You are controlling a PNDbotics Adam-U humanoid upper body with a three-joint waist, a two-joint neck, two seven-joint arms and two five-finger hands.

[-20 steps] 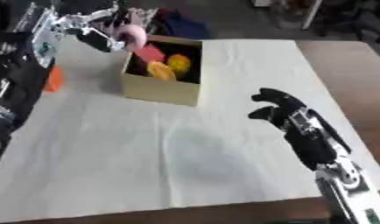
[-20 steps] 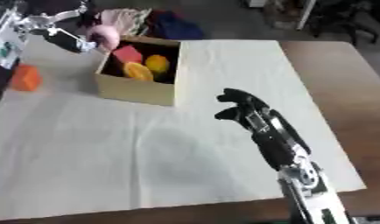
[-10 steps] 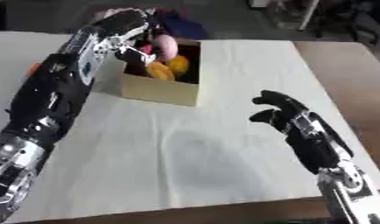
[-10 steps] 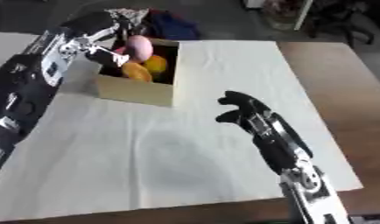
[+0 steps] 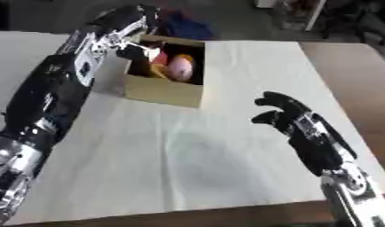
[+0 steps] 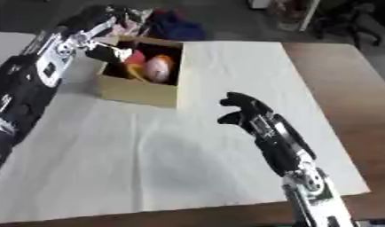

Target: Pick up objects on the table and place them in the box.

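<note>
We see a wide white cloth (image 5: 172,155) covering the brown wooden table (image 5: 351,75). At upper left of the frame, an open tan cardboard box (image 5: 161,91) holds a pale pink egg-shaped object (image 5: 181,67) beside yellow and red items. Our left hand (image 5: 132,23) hangs over the box's far rim; its fingers are open. Our right hand (image 5: 285,115) hovers at centre right, fingers curled, holding nothing

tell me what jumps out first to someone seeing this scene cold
The cardboard box at the table's far left, with a pink egg-shaped object and something yellow inside, draws the eye. The left hand reaches over the box's far left corner. The right hand hovers with curled fingers above the white cloth at right, holding nothing.
</note>
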